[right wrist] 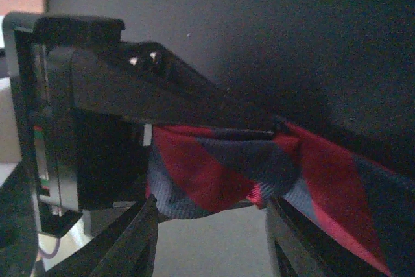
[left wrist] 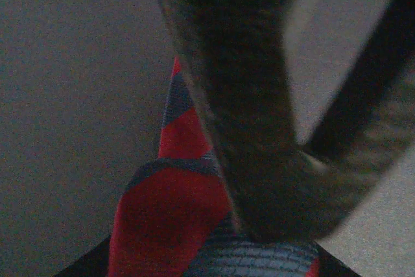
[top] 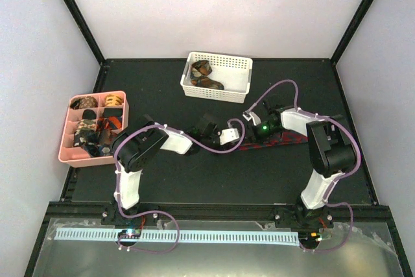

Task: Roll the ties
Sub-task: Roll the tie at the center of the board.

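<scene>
Fingers unreadable from top: left gripper (top: pixel 228 135) and right gripper (top: pixel 257 129) meet over red-and-black tie (top: pixel 282 139), flat on table (top: pixel 194 180) centre-right. Coils (top: pixel 84 103) in pink tray (top: pixel 68 154); more ties (top: pixel 206 76) in white basket (top: pixel 217 94).
Left wrist: finger (left wrist: pixel 246 128) pressing tie end (left wrist: pixel 168 218).
Right wrist: left jaws clamp folded end (right wrist: pixel 214 167); right fingers (right wrist: pixel 139 244) parted, empty. Roll looks barely begun.

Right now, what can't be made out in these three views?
Top view: red tie lies mostly under the right arm; jaws too small to read.
Left wrist: blurred dark shape covers the centre; bottom edge cuts off the tie.
Right wrist: left gripper hides the tie's end; right edge cuts off its length.
</scene>
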